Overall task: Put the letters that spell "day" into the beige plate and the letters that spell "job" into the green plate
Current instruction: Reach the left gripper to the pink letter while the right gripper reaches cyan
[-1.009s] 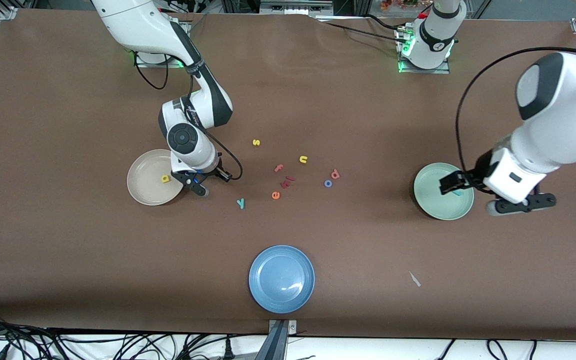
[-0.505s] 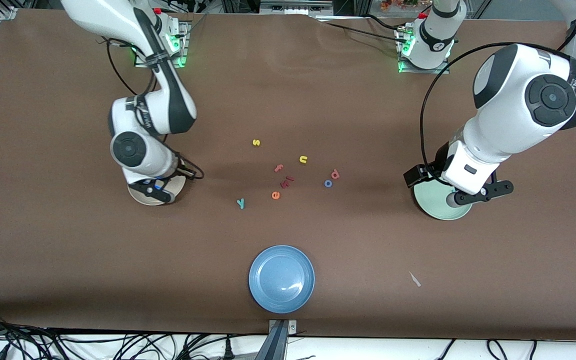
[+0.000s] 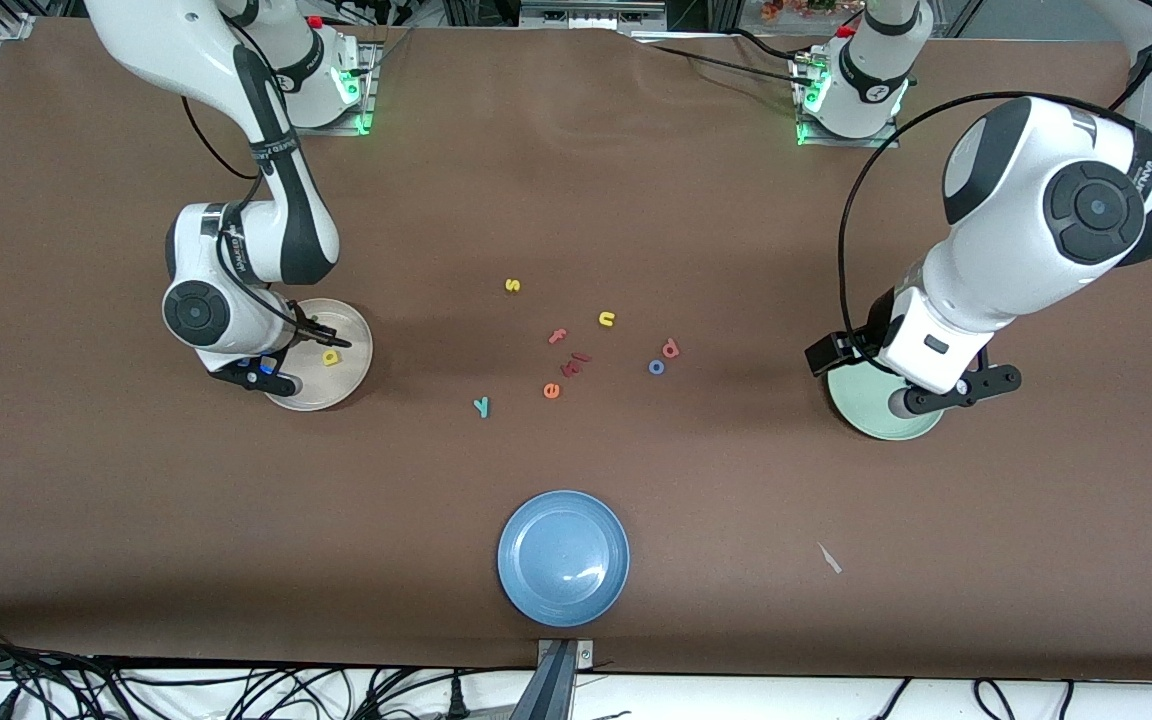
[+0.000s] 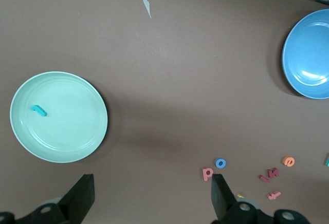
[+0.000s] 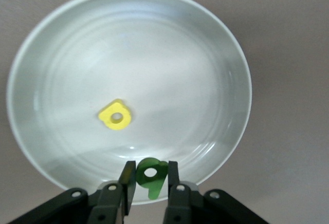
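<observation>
Over the rim of the beige plate (image 3: 356, 335) (image 5: 226, 54) my right gripper (image 3: 266, 378) (image 5: 150, 173) is shut on the dark green "d" (image 5: 150, 176). A yellow "a" (image 3: 332, 356) (image 5: 116, 115) lies in that plate. My left gripper (image 3: 951, 392) (image 4: 150, 183) hangs open and empty over the edge of the green plate (image 3: 861, 415) (image 4: 77, 131), where the teal "j" (image 4: 38, 110) lies. On the table's middle are the teal "y" (image 3: 481, 406), the blue "o" (image 3: 656, 367) (image 4: 220, 163) and the pink-red "p" (image 3: 671, 348) (image 4: 207, 172).
A blue plate (image 3: 563, 558) sits near the front edge. Loose letters lie in the middle: yellow "s" (image 3: 512, 285), yellow "n" (image 3: 606, 319), pink "f" (image 3: 558, 336), orange "e" (image 3: 551, 390). A white scrap (image 3: 829, 558) lies nearer the camera than the green plate.
My right gripper has carried the "d" from beside the beige plate to over its rim at the right arm's end. My left gripper has swung in over the green plate's edge.
</observation>
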